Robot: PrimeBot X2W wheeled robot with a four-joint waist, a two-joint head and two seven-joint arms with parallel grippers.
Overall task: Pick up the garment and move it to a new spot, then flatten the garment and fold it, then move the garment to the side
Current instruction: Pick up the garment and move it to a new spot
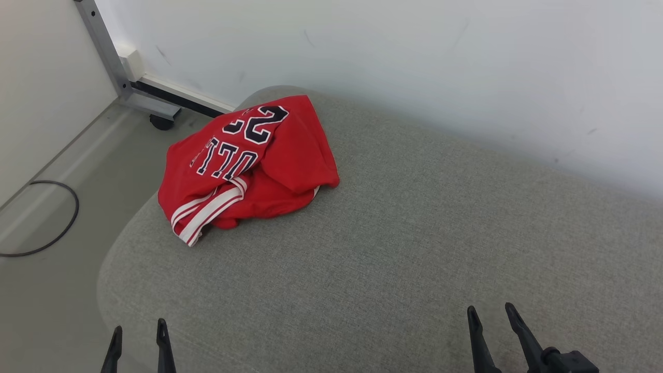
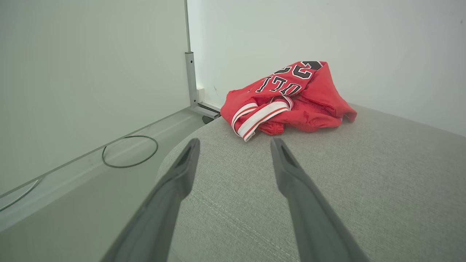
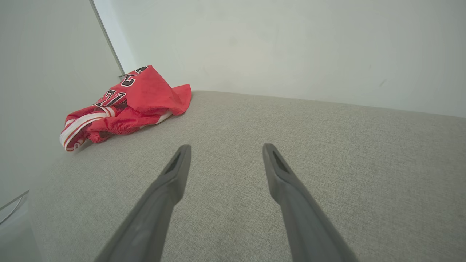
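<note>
At the bottom edge of the head view the left gripper point(image 1: 140, 334) and right gripper point(image 1: 491, 316) hang at the near side of the grey upholstered cushion point(image 1: 393, 248), fingers spread and holding nothing, seemingly a ready stance before the first pick. The red garment point(image 1: 259, 166) lies crumpled in the upper left of the frame, near the cushion's far left corner, leaving bare fabric to its right for flattening. Beyond stand a white wall point(image 1: 440, 57) and, far left, a grey floor point(image 1: 46, 300) with a looped cable point(image 1: 77, 204) and a wheeled metal frame point(image 1: 106, 52).
</note>
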